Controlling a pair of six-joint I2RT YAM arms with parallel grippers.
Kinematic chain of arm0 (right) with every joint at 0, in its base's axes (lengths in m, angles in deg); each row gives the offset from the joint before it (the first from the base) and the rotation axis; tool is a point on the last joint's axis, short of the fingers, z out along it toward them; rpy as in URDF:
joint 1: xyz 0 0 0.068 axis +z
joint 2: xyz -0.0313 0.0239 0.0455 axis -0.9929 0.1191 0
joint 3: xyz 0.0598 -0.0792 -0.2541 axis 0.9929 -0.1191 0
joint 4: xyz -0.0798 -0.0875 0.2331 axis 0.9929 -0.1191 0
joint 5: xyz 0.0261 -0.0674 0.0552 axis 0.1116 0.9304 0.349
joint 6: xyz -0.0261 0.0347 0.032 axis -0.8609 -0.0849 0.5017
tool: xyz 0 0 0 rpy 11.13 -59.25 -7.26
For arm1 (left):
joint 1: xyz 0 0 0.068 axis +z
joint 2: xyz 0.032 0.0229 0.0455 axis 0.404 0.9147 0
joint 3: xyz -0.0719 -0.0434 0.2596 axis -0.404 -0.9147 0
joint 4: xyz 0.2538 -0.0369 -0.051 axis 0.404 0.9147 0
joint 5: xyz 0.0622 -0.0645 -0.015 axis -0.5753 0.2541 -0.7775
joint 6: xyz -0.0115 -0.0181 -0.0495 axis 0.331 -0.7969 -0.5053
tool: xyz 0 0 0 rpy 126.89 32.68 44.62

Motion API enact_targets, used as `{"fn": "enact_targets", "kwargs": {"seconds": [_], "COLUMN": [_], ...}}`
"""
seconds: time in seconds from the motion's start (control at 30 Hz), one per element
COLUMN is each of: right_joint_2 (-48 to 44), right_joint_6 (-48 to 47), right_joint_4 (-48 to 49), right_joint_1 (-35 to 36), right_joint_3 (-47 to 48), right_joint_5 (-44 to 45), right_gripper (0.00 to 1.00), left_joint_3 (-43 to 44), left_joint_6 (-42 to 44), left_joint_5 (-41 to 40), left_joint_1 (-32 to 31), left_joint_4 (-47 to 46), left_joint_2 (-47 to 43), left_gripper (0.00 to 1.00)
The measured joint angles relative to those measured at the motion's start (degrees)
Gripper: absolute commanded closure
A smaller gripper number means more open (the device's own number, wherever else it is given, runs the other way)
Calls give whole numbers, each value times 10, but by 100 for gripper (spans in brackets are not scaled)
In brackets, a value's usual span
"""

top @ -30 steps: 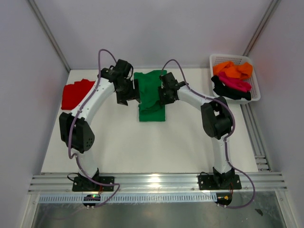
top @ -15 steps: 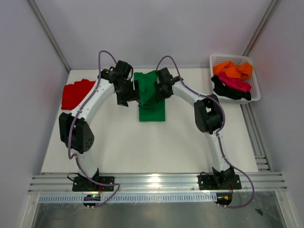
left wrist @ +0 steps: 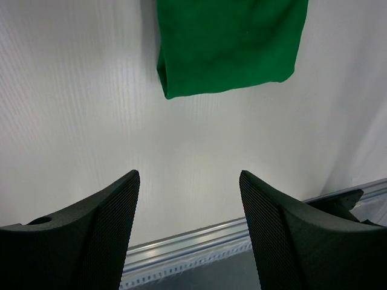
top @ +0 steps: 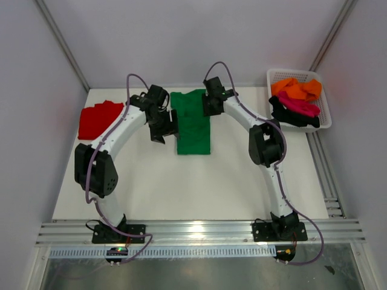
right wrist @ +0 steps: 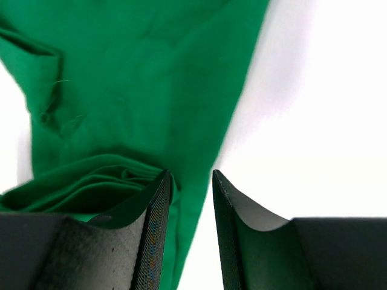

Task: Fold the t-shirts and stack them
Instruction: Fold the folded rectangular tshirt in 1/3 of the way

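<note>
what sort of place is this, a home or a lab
Most likely a robot lab test cell: two robot arms bolted to an aluminium rail, a white table boxed in by plain panels, and a basket of t-shirts.

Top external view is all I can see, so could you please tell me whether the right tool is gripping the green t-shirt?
Observer: In the right wrist view, on the right tool the jaws stand slightly apart with no cloth between them; the edge of the green t-shirt shows through the gap.
Operator: Is any cloth touching it?
Observer: Folds bunch beside the outer face of one finger; contact I cannot confirm.
Operator: And the left tool?
Observer: The left tool is wide open over the table, the shirt's corner ahead of it.
</note>
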Motion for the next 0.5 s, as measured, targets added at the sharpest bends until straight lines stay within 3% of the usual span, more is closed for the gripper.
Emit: {"fn": "enact_targets", "kwargs": {"seconds": [0.3, 0.5], "right_joint_2": [-6, -74], "right_joint_6": [-6, -6], "right_joint_4": [-2, -14], "right_joint_1": [-10, -9], "right_joint_3": [-28, -100], "right_joint_5": [21, 22], "right_gripper": [62, 62], "left_joint_3": [-3, -3], "left_joint_6": [-8, -8], "left_joint_5": [13, 12], "left_joint_1": [0, 0], "left_joint_4": [-18, -17], "left_joint_2": [0, 0], "left_gripper": [31, 31]}}
